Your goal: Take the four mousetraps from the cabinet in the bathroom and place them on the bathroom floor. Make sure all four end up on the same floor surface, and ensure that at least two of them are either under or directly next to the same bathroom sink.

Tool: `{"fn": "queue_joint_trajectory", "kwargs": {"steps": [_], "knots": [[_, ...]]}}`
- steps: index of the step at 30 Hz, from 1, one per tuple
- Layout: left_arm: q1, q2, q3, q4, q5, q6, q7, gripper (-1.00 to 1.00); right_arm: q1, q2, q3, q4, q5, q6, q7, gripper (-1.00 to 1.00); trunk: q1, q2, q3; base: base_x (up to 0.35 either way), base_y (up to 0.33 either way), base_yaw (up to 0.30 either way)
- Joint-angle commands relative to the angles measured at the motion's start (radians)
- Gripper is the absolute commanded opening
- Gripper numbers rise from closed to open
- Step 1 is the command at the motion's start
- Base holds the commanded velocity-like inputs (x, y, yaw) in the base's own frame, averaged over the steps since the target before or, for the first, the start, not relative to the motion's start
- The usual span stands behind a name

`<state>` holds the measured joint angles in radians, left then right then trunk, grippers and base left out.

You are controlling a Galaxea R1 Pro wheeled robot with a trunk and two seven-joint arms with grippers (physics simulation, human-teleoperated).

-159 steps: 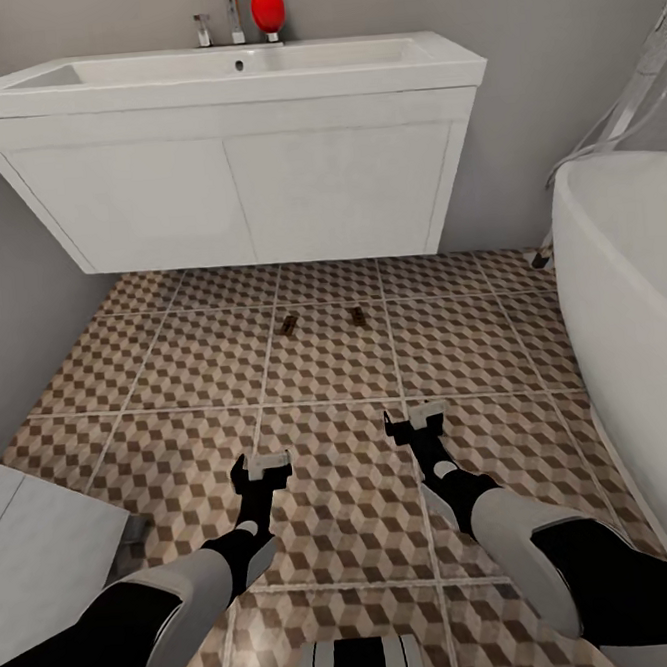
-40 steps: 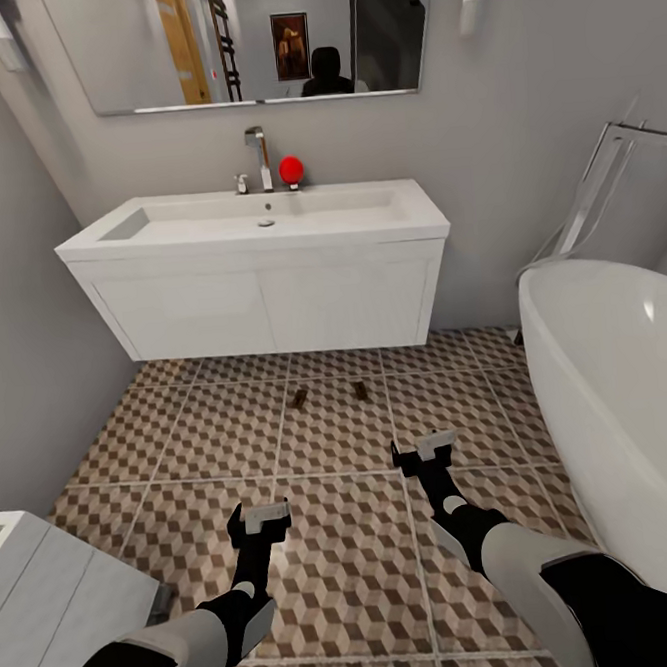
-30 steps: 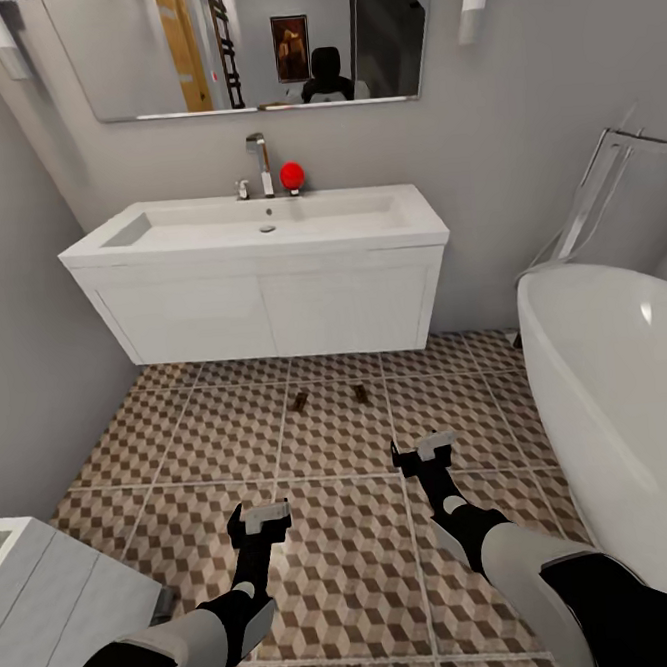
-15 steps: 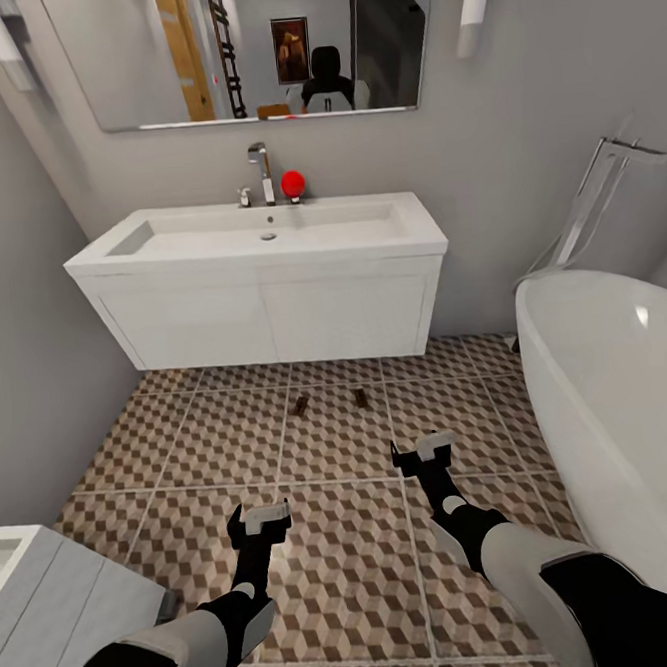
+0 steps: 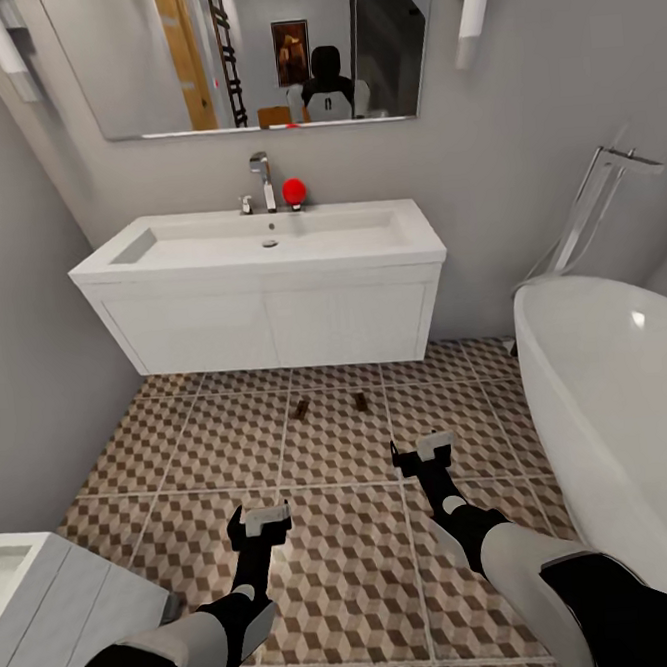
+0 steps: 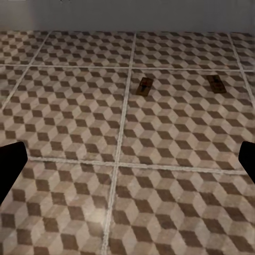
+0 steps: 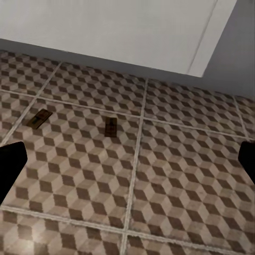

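Note:
Two mousetraps (image 5: 301, 408) (image 5: 362, 401) lie side by side on the patterned bathroom floor (image 5: 342, 574), just in front of the white wall-hung sink unit (image 5: 273, 323). In the left wrist view the same mousetraps (image 6: 144, 86) (image 6: 215, 84) lie ahead on the tiles, as they do in the right wrist view (image 7: 40, 119) (image 7: 110, 126). My left gripper (image 5: 263, 520) and right gripper (image 5: 433, 450) hover low over the floor, short of the traps, both open and empty. The orange-brown cabinet is out of view.
A white bathtub (image 5: 620, 401) fills the right side. A white boxy unit (image 5: 54, 606) stands at the near left. Grey walls close in on the left, and a mirror (image 5: 251, 49) hangs above the sink with a red object (image 5: 293, 190) by the tap.
The whole view has tilted up a little further, with the mirror and tub still in sight. The two traps lie where they were, and both arms keep their pose.

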<state>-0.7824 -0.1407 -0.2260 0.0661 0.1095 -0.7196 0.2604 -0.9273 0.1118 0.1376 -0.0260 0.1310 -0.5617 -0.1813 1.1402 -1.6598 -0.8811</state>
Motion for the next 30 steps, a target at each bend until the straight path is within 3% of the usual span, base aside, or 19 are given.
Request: {"fn": "queue_joint_trajectory", "kwargs": {"steps": [1,30], "knots": [[-0.002,-0.001,-0.009,0.004,0.01,-0.006,0.0,1.0,-0.001,0.0,0.004,0.001,0.01,-0.001,-0.01,1.0,-0.004,0.007,0.002,0.0,0.0,0.0],[0.003,-0.002,-0.009,0.006,0.01,-0.006,0.0,1.0,-0.001,0.0,0.004,0.001,0.01,0.001,-0.01,1.0,-0.115,0.21,0.093,0.0,0.0,0.0]]}}
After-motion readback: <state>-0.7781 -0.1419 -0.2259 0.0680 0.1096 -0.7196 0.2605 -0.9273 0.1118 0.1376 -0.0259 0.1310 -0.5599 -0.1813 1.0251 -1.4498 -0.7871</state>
